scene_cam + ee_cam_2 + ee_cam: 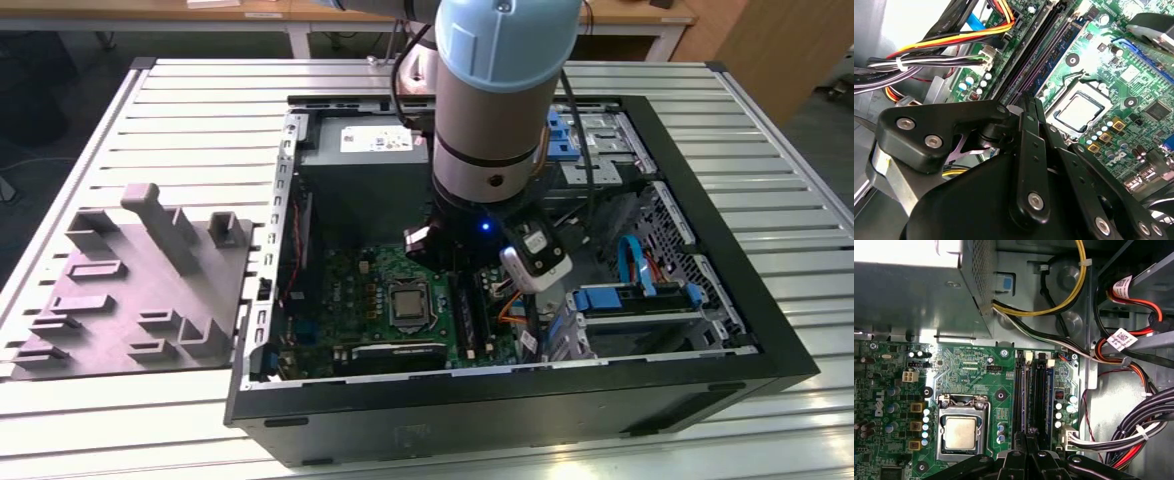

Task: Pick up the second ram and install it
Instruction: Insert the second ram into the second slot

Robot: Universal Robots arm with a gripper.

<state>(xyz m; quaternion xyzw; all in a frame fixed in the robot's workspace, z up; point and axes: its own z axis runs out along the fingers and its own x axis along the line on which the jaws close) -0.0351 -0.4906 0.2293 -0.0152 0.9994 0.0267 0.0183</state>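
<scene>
- Pincer (1030, 102) is clamped on the second ram (1027, 395), which is held edge-on directly beneath it at a black slot (1040, 390).
- Motherboard (969, 370) is housed in the open computer case (534, 405).

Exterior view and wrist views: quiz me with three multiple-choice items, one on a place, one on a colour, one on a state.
1. Relative to the case, the grey tray lies: A inside; B at the exterior view's left; C at the exterior view's right.
2. The motherboard is: A red; B white; C green.
3. The case's side is: A open; B shut; C taped.
B, it lies outside the case's wall; C, the board is green in both wrist views; A, its insides show.
</scene>
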